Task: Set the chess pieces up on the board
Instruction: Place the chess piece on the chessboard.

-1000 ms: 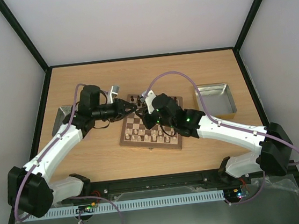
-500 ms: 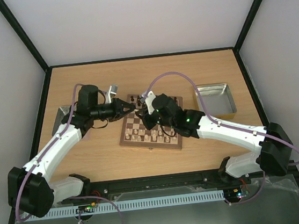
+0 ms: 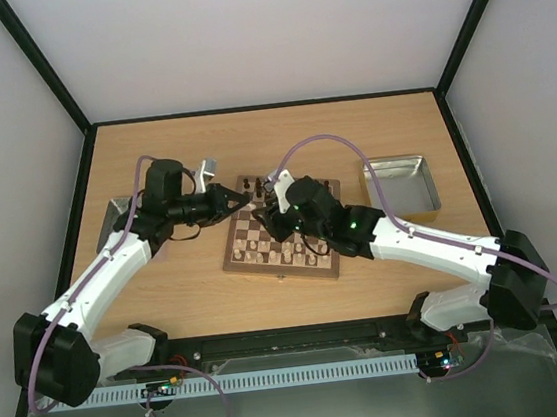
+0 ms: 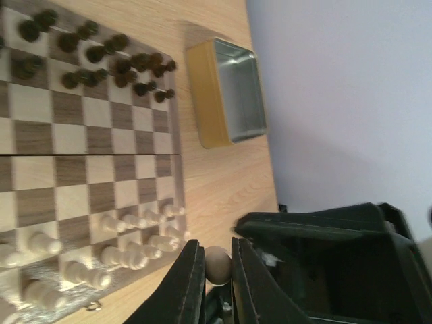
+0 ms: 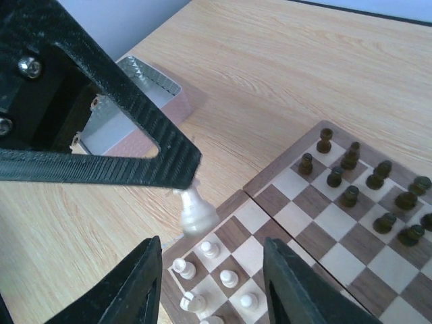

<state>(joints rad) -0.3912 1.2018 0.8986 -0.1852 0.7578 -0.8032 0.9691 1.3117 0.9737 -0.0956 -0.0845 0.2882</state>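
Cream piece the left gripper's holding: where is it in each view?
Top external: too small to see; at the left gripper tip, over the board's left edge.
Left wrist: bottom centre, cream piece pinched between the fingers.
Right wrist: left of centre, hanging under the left gripper's finger.
Shared landmark: the board, in all three.

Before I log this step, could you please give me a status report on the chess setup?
Left gripper shut on a cream piece, at the board edge. Right gripper open, close beside it. Tight clearance between them.

left end effector (image 5: 191, 177): clamps cream piece (image 5: 196, 214) | at board (image 5: 317, 233) corner | right end effector (image 5: 216, 283): jaws apart
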